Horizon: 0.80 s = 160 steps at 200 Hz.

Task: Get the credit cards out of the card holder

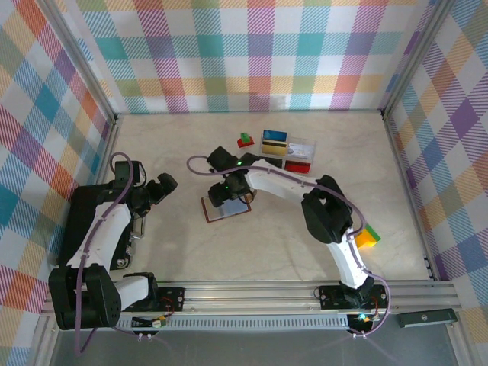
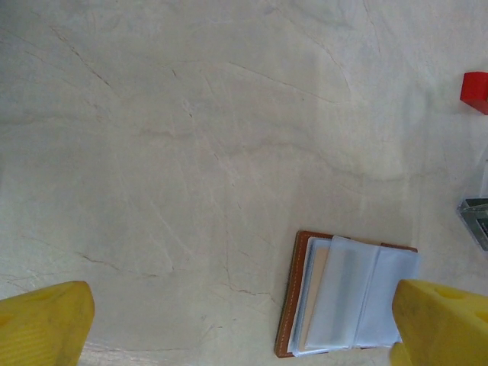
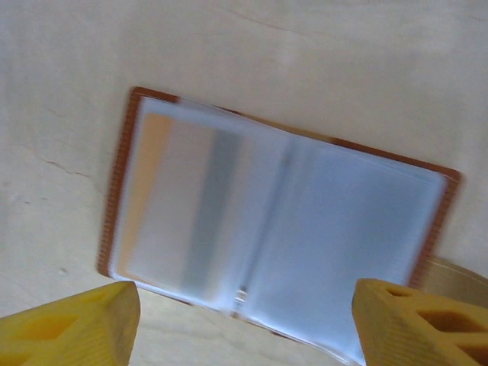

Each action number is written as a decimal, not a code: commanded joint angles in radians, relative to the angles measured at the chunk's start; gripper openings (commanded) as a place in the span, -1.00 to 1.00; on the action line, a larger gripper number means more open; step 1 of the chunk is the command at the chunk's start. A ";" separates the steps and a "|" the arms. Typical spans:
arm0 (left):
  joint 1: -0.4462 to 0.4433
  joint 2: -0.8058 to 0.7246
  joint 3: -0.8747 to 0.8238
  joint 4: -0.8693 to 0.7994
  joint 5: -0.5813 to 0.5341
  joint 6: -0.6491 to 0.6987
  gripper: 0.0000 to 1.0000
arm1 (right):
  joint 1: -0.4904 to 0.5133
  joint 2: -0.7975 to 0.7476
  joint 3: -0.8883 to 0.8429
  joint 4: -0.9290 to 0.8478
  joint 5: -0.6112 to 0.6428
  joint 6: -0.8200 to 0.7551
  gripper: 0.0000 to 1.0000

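The card holder (image 1: pixel 226 209) lies open on the table, brown rim up and bluish-grey sleeves spread. In the right wrist view the card holder (image 3: pixel 274 244) lies just under my right gripper (image 3: pixel 244 328), whose yellow fingers (image 3: pixel 69 324) stand apart with nothing held. A yellowish credit card (image 3: pixel 149 191) shows through the left sleeves, still inside. My right gripper (image 1: pixel 229 191) hovers over the holder's far edge. My left gripper (image 1: pixel 164 185) is wide open to the left of it. In the left wrist view the card holder (image 2: pixel 347 301) lies beside the right finger (image 2: pixel 446 324), and my left gripper (image 2: pixel 244 335) is empty.
A clear compartment box (image 1: pixel 290 152) with a blue-and-yellow card (image 1: pixel 274 138) and red pieces stands behind the holder. A small red-and-green block (image 1: pixel 245 140) sits left of it. A yellow-green block (image 1: pixel 368 236) lies by the right arm. A red block (image 2: pixel 475 91) shows at the edge.
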 commanded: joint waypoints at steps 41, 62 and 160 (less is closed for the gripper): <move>0.023 0.045 0.013 0.008 -0.011 -0.017 0.99 | 0.072 0.103 0.122 -0.083 0.001 -0.068 0.11; 0.035 0.053 0.012 -0.004 -0.024 -0.040 0.99 | 0.074 0.128 0.134 -0.095 -0.018 -0.080 0.10; 0.047 0.061 0.000 0.009 0.007 -0.074 1.00 | 0.075 0.231 0.188 -0.157 0.022 -0.102 -0.07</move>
